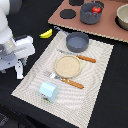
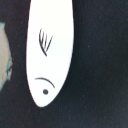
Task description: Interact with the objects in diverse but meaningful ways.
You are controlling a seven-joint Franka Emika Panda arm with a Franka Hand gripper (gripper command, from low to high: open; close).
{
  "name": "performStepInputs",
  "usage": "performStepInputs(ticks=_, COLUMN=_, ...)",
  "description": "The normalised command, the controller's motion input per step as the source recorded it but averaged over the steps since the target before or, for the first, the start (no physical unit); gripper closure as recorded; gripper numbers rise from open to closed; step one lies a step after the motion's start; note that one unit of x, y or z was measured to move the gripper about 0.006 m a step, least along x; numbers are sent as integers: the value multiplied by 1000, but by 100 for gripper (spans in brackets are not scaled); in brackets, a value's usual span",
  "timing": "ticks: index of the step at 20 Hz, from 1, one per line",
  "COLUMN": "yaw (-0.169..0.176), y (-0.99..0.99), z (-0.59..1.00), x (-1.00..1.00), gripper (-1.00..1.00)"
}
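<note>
While the hand (image 1: 19,67) was hung over the black counter (image 1: 30,20), its grip couldn't really be told; the banana (image 1: 46,34) was left nearby.

one bowl (image 1: 77,41), two orange-handled cutlery (image 1: 76,57), one plate (image 1: 67,66)

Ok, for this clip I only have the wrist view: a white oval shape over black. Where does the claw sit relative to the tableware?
Observer: The claw hangs over the black table, just off the striped beige placemat, on the exterior view's left.
Operator: What is closest to it on the mat?
Observer: The pale blue milk carton, at the mat's near corner.
Operator: Anything lying off the mat on that side?
Observer: A yellow toy banana, on the table beyond the arm.
</note>
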Motion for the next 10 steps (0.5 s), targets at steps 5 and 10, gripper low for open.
performStepInputs(ticks=5, yaw=-45, y=-87, z=-299, x=141, gripper=-100)
performStepInputs(ticks=10, yaw=-30, y=-134, z=-193, x=55, gripper=100)
